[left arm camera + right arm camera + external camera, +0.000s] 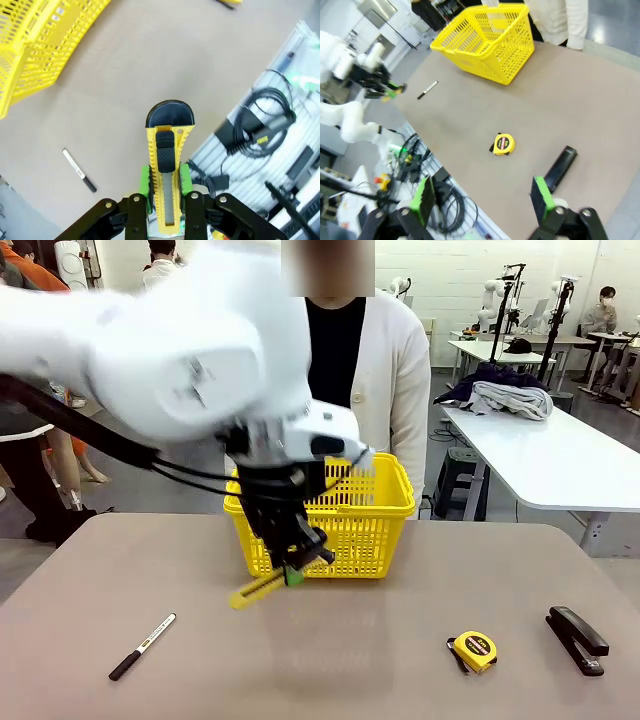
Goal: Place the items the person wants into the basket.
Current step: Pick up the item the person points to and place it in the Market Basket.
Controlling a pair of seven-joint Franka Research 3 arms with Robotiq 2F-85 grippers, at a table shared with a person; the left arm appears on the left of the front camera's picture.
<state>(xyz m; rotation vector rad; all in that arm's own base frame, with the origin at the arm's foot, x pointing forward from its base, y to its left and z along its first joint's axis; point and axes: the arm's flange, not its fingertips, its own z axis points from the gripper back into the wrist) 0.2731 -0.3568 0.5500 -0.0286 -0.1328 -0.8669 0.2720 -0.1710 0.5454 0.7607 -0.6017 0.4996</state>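
One item in hand: left gripper [165, 181] is clamping the knife [167, 160] between its green pads, jaws narrowed on the yellow body, gripping away from the black tip.
Knife's place: it is hanging clear of the table [330, 660], well short of the basket [372, 502] on the robot's side, higher than the rim and slanting down toward the robot's left.
Right gripper [482, 196]: it is waiting with jaws spread wide, holding nothing, well off to the basket's right.
Tape measure [474, 650]: it is lying right of the basket and nearer the robot, with the stapler [577, 639] lying farther right again.
Marker [142, 646]: it is lying left of the basket, nearer the robot.
Person [385, 370]: standing just behind the basket.
Step in hand: by the look of it, the arm is carrying the knife to the basket.
Doing it well: the knife's long end is sticking out sideways, so it is worth lifting well above the near rim before crossing, keeping that end from catching the lattice wall.
Release: opening only when the whole knife is hanging over the basket's inside, and low enough to be landing softly.
Risk: with most of its length jutting out beyond the pads, the knife may be swinging or pivoting, so slow travel is looking safest.
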